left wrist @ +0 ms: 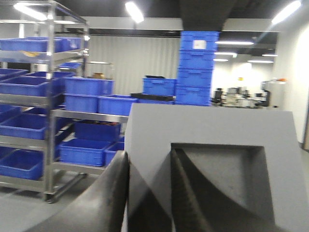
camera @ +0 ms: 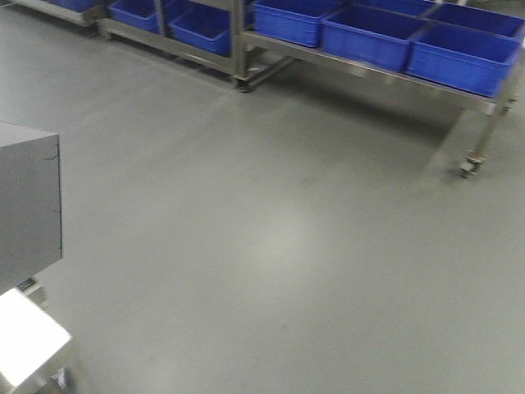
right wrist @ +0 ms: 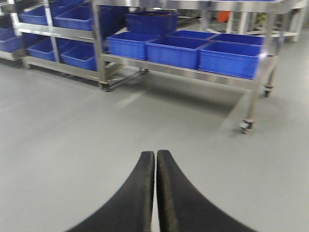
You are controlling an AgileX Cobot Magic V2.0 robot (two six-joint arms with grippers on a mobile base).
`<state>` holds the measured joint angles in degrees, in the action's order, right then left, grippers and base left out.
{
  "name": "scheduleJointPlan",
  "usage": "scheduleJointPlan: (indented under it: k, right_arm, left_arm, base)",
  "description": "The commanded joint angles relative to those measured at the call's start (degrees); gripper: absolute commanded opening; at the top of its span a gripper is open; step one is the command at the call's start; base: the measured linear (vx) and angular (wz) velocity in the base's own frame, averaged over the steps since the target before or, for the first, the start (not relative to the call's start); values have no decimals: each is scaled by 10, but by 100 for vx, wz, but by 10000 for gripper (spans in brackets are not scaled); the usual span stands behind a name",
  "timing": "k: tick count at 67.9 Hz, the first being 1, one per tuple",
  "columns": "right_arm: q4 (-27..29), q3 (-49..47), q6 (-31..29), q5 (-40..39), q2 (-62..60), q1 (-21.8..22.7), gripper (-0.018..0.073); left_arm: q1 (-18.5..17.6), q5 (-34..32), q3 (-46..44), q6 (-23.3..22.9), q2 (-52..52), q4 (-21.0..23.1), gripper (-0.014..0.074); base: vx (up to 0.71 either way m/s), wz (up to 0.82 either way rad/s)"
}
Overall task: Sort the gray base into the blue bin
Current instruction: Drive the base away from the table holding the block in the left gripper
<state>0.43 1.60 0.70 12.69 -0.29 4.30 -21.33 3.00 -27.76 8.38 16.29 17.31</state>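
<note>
The pick looks done and the drop is left. The left gripper (left wrist: 149, 162) has its jaws clamped on the base (left wrist: 217, 130): one finger lies outside the base's left wall and the other seems to reach into its square recess, so the base hangs in the air in front of that wrist, resting on nothing. The right gripper (right wrist: 155, 154) hangs over bare floor (right wrist: 72, 135), jaws pressed together and empty. No bin holds the base yet. Several blue bins (camera: 365, 51) sit in a row on a wheeled steel rack (camera: 361, 74) across the floor, well apart from the robot, and which of them is the target I cannot tell, so I judge that the carry and the release remain. The left wrist view alone shows the grip and the recess, with shelves of bins and a tall crate stack (left wrist: 198, 67) behind. The front view shows only a gray block (camera: 29, 205) at its left edge, probably the same base, but it gives the open floor up to the rack. The right wrist view shows the same row of bins from lower down.
</note>
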Motion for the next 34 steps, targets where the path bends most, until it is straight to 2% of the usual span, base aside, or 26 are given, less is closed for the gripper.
scheduleJointPlan:
  k: [1, 34]
  right_arm:
    - [-4, 1, -7, -42, 10, 3, -5]
    - [-4, 1, -7, -42, 10, 3, -5]
  left_arm:
    - [-3, -55, -16, -3, 4, 8, 4]
    - [-3, -55, -16, -3, 4, 8, 4]
  base:
    - [4, -58]
    - [7, -61]
